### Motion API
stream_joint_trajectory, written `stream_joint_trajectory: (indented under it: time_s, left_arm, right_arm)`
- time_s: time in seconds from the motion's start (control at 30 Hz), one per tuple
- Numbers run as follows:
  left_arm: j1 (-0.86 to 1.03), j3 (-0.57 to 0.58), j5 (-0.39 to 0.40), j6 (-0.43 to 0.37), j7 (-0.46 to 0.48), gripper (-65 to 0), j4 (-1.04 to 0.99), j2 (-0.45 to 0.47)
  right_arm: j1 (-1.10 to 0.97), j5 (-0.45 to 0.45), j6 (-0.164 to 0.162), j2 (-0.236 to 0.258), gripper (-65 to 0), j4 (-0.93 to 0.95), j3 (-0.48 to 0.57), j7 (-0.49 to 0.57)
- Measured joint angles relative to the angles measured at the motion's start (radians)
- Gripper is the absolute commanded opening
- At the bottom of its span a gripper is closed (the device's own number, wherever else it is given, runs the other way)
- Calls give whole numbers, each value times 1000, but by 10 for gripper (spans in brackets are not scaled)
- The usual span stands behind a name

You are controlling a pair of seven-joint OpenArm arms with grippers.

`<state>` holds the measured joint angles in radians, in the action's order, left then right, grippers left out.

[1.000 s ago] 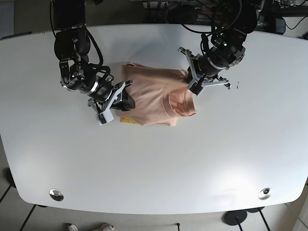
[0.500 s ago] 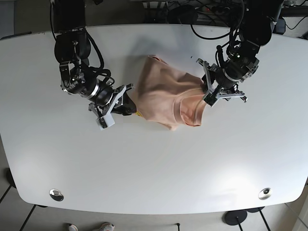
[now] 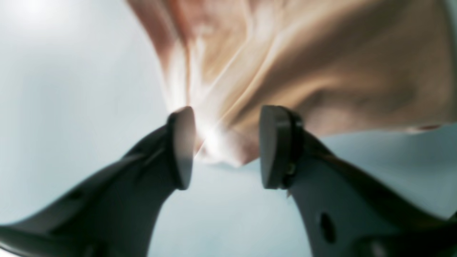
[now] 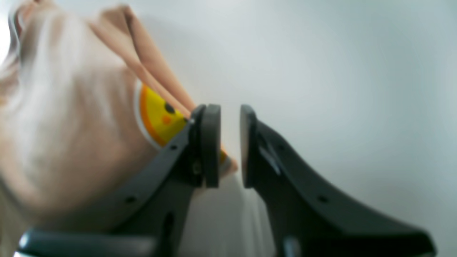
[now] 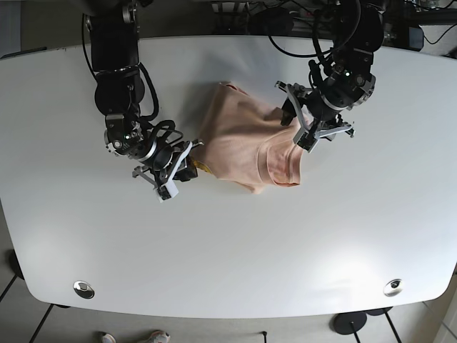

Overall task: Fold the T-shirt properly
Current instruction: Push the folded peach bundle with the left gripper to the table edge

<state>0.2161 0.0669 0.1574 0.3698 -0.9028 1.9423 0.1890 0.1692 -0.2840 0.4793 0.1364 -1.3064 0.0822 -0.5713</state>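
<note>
The peach T-shirt (image 5: 246,143) lies bunched on the white table (image 5: 228,243), with its collar at the lower right. My left gripper (image 5: 295,128) is at the shirt's right edge. In the left wrist view this gripper (image 3: 223,146) is open, and a fold of the shirt (image 3: 285,64) lies just beyond and between its tips. My right gripper (image 5: 190,165) is at the shirt's left edge. In the right wrist view it (image 4: 228,144) has only a narrow gap between its pads, and the shirt's yellow print (image 4: 157,117) lies against its left finger (image 4: 210,146).
Two round metal fittings (image 5: 83,289) (image 5: 392,287) sit near the table's front corners. Cables and dark equipment (image 5: 278,14) lie behind the back edge. Bare tabletop lies in front of the shirt.
The shirt was dragged to the right and rotated, then settled. My left gripper has shifted slightly left and now stands open. My right gripper has moved a little down and right.
</note>
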Motion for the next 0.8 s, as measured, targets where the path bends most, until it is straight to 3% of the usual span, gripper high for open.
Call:
stream_joint_trajectory:
  time_s: [0.1, 0.2, 0.33, 0.47, 0.57, 0.67, 0.8]
  left_arm:
    - [0, 0, 0, 6, 2, -568, -84, -10]
    - [-41, -1, 0, 7, 22, -612, -170, -2]
    - [-103, 1, 6, 9, 51, -612, -256, 51]
    - [-211, 18, -5, 40, 40, -582, -333, 54]
    - [-338, 50, 3, 102, 57, -565, -465, 74]
    - [-467, 87, -7, 120, 132, -562, -646, 91]
    - [-540, 98, -7, 145, 133, -562, -690, 87]
  right_arm:
    - [5, 0, 16, 2, -563, 98, -3, 95]
    - [5, -10, 23, 0, -563, 151, -2, 165]
    - [-14, -16, 26, 0, -563, 156, -3, 201]
    - [-42, -19, 72, 2, -563, 137, -5, 205]
    - [-102, -22, 72, 14, -563, 62, -3, 194]
    - [-192, -15, 71, 18, -563, -39, -3, 184]
    - [-274, -3, 64, 22, -563, -143, -5, 156]
